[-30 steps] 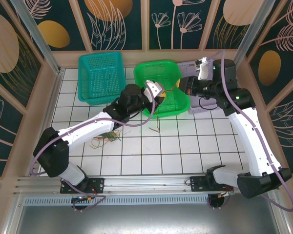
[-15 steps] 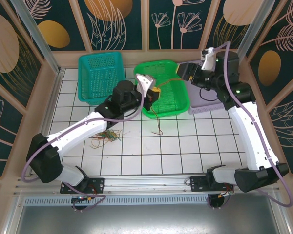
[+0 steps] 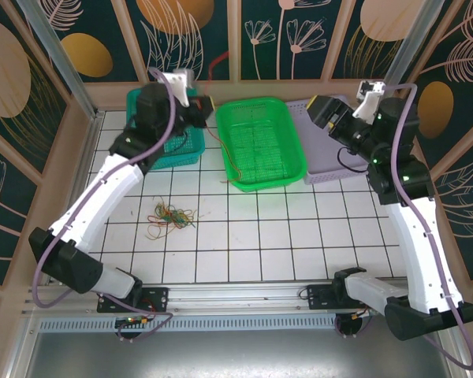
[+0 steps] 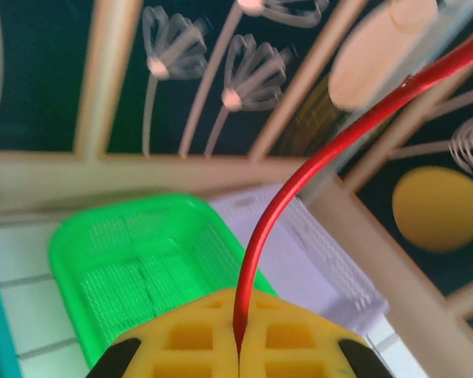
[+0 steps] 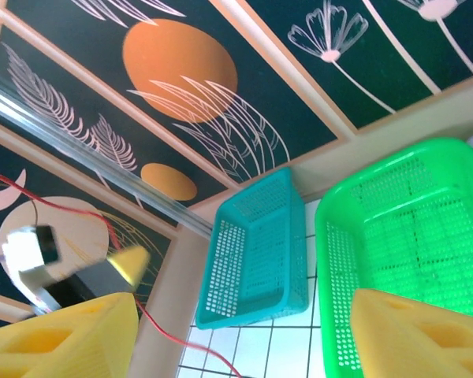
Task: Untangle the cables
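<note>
My left gripper (image 3: 198, 108) is raised over the teal basket (image 3: 162, 142) at the back left, shut on a red cable (image 3: 216, 60). In the left wrist view the red cable (image 4: 299, 177) comes out of the closed yellow fingers (image 4: 181, 346) and arcs up to the right. Its thin lower end trails down past the green basket's (image 3: 260, 142) left rim. A tangle of red, green and tan cables (image 3: 169, 216) lies on the white tiles. My right gripper (image 3: 318, 110) hangs open over the pale purple basket (image 3: 331, 169), with nothing between its yellow fingers (image 5: 414, 339).
Three baskets stand in a row along the back wall: teal (image 5: 256, 252), green (image 5: 410, 228) and pale purple (image 4: 299, 264). Wooden frame posts and patterned panels close in the back and sides. The right wrist view catches the left gripper (image 5: 79, 276) with the thin red cable (image 5: 165, 335) hanging from it.
The left arm swung from the green basket up and back left over the teal basket, carrying the red cable. The right gripper drew back right, off the green basket.
</note>
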Robot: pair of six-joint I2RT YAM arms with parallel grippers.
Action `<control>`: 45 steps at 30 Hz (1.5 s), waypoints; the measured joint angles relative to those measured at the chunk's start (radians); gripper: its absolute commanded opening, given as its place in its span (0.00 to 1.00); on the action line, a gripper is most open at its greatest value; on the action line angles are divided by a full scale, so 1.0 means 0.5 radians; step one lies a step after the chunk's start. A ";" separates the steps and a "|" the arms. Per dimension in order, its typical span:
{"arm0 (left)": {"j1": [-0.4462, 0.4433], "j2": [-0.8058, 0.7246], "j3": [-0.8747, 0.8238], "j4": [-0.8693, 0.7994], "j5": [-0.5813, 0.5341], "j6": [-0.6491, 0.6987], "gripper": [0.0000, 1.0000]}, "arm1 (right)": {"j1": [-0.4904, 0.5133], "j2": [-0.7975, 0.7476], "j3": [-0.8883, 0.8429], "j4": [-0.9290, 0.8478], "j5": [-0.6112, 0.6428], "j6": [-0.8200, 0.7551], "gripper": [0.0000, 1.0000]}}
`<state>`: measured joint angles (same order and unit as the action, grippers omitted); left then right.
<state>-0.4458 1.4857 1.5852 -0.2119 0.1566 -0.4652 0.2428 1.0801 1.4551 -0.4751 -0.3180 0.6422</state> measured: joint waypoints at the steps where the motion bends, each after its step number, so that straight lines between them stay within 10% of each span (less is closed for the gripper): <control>1: 0.053 0.045 0.120 -0.048 -0.033 -0.009 0.00 | 0.000 -0.001 -0.057 0.014 -0.008 0.027 0.72; 10: 0.330 0.462 0.906 -0.396 -0.491 -0.015 0.00 | 0.016 0.002 -0.334 0.041 -0.056 0.144 0.71; 32: 0.586 1.492 1.404 -0.969 -0.899 -0.043 0.00 | 0.034 0.178 -0.403 0.064 -0.108 0.148 0.71; 35: 0.616 1.660 1.530 -1.037 -0.914 -0.014 0.38 | 0.034 0.203 -0.403 0.065 -0.108 0.148 0.71; 45: 0.646 1.807 1.598 -1.175 -0.892 0.027 0.72 | 0.034 0.349 -0.403 0.066 -0.115 0.147 0.71</control>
<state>-0.1226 2.3890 2.3844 -0.7994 -0.2893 -0.4515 0.2596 1.2545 1.2537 -0.4423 -0.3756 0.7158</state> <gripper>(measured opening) 0.693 0.714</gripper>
